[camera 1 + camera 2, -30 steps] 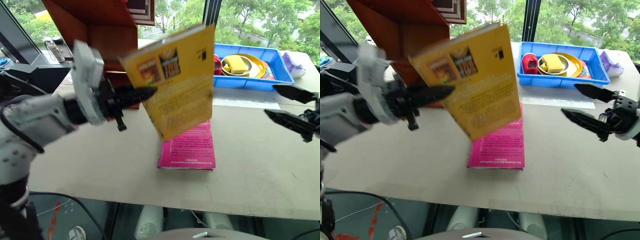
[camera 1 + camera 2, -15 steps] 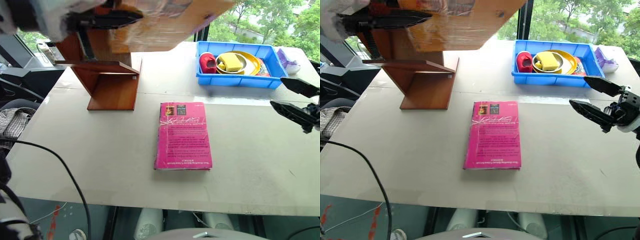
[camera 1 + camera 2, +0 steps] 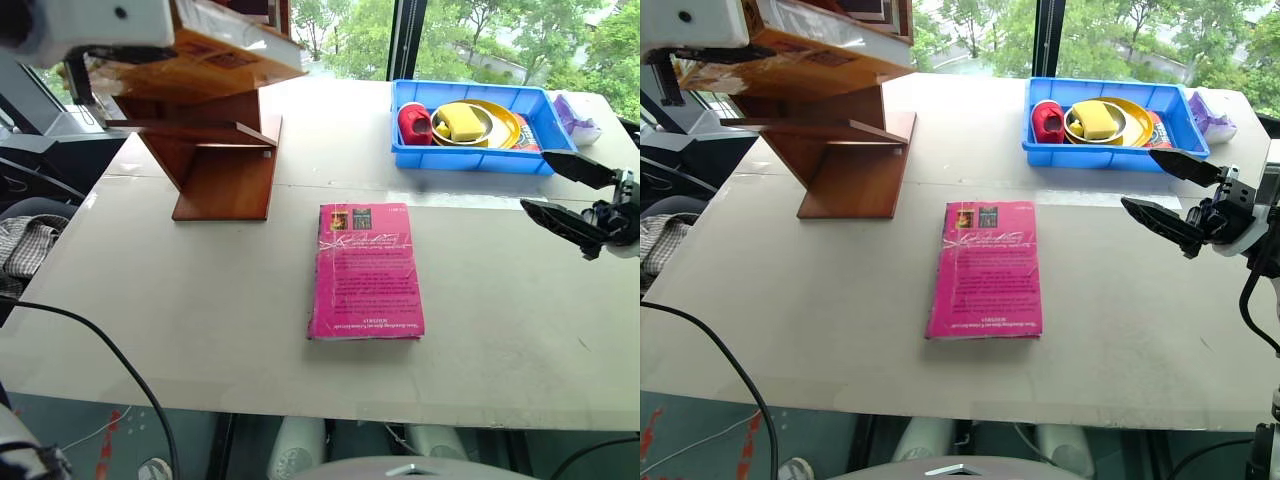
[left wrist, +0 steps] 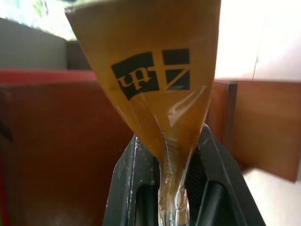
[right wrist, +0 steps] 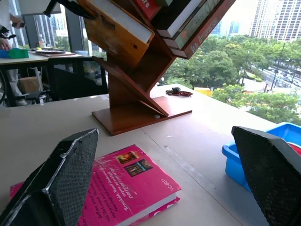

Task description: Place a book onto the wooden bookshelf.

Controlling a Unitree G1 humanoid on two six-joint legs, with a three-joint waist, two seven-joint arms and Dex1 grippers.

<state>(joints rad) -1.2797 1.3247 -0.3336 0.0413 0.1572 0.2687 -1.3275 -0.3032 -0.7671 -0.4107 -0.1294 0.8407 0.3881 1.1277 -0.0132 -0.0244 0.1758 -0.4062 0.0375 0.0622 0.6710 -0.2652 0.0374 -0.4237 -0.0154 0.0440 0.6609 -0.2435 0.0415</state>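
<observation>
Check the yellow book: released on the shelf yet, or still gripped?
Still gripped. The left gripper is shut on the yellow book, pinching its cover edge, with the book tilted against the wooden bookshelf.

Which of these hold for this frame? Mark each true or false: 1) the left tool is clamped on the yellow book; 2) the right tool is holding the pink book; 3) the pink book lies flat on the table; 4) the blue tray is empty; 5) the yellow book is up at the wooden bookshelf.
1) True: the left tool is shut on the yellow book.
2) False: the right tool is open and empty, apart from the pink book.
3) True: it lies flat on the table.
4) False: the blue tray holds dishes and a yellow block.
5) True: it is held against the wooden bookshelf, on its slanted upper part.
</observation>
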